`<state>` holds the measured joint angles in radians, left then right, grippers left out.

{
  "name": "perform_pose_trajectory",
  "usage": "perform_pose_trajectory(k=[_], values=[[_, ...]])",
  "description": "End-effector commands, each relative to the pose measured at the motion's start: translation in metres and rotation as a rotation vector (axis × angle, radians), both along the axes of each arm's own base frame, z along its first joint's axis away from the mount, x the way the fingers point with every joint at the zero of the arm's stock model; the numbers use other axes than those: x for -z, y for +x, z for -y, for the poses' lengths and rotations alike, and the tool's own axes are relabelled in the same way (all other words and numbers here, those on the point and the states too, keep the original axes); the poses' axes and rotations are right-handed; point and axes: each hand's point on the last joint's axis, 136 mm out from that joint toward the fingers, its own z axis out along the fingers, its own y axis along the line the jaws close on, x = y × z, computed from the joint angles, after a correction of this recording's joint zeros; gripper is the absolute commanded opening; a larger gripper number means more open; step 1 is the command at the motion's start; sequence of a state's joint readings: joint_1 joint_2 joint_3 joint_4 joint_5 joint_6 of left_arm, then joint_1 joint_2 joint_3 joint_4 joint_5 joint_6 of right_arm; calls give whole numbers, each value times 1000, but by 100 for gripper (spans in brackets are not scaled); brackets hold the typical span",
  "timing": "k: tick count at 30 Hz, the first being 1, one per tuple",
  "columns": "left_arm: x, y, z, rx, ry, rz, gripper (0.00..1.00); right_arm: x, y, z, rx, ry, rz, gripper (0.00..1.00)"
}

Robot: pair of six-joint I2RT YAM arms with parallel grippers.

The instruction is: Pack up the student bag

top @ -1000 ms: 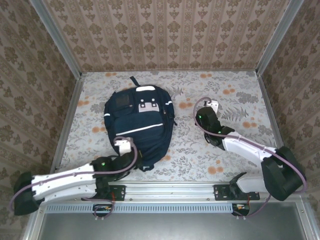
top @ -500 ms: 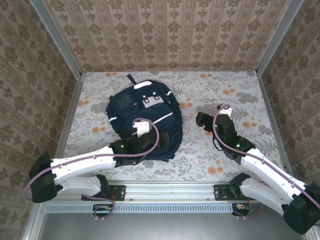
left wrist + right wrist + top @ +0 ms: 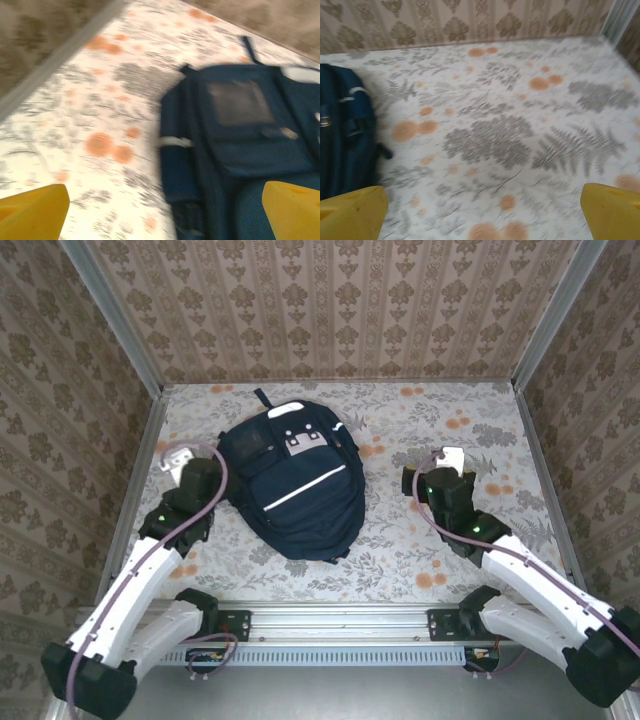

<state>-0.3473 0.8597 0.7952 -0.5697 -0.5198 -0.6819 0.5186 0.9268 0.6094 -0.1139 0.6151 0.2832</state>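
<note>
Top external view: the student bag (image 3: 295, 485) lies flat on the flowered surface (image 3: 400, 540), centre-left of the frame.
Its pockets look closed, so what is inside is hidden. I judge the packing either finished or not begun. The left tool (image 3: 197, 476) and right tool (image 3: 432, 481) flank it, both wide open and holding nothing.
</note>
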Motion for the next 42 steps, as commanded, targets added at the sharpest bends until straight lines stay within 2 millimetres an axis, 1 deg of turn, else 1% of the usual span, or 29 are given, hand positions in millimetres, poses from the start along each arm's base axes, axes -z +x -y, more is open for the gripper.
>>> perform_pose_trajectory(k=[1,3,5,6,9,10,13,14,16,17,19,20,21,22,24,25,27,29,30,31,32,33,34,35,36,38,42], values=[[13,12,-29,-65,31,-2,100,6,11,18,42,-210,38,100],[19,19,-46,-116,113,-2,100,17,18,18,17,-248,46,100],[20,28,-53,-116,223,-40,100,27,26,25,34,-269,40,99],[24,32,-54,-104,260,-74,100,33,32,29,46,-263,31,100],[34,48,-55,-86,348,-122,100,53,51,35,60,-272,8,100],[38,53,-56,-91,372,-123,100,60,56,35,65,-290,2,100],[57,67,-60,-90,422,-105,100,76,70,37,74,-381,4,100],[63,72,-60,-79,438,-92,100,77,74,37,77,-405,5,99],[72,82,-56,-47,452,-51,100,78,81,31,37,-414,14,100],[76,88,-51,-15,456,-30,100,75,83,29,22,-400,42,99],[82,98,-45,25,470,4,100,74,83,32,8,-328,92,99],[86,102,-43,39,484,20,100,76,83,35,-6,-295,100,100],[92,104,-41,59,497,23,100,77,83,43,16,-267,94,100],[91,106,-42,65,505,30,100,78,84,49,26,-234,89,100],[91,113,-33,147,493,53,100,80,82,65,45,-145,106,99],[90,113,-34,150,488,70,100,81,79,71,49,-102,133,100],[85,110,-36,145,474,124,100,87,73,78,35,-34,157,100],[90,104,-40,144,467,226,100,92,77,77,31,-45,180,100],[93,103,-37,170,457,214,100,96,78,74,13,-44,139,100],[97,109,-29,223,427,186,100,97,82,72,0,-37,108,100],[100,115,-24,267,434,192,100,98,86,73,4,-39,106,100],[107,116,-17,313,417,187,100,99,85,74,5,-31,101,100],[115,115,-17,325,423,193,100,99,85,77,17,-25,94,100],[110,116,-20,291,444,216,100,98,86,79,27,-25,99,100],[113,115,-19,297,420,182,100,99,85,79,27,-22,94,100],[112,117,-23,289,415,196,100,99,86,80,30,-18,94,100],[113,117,-24,295,391,186,100,99,86,80,28,-17,95,100]])
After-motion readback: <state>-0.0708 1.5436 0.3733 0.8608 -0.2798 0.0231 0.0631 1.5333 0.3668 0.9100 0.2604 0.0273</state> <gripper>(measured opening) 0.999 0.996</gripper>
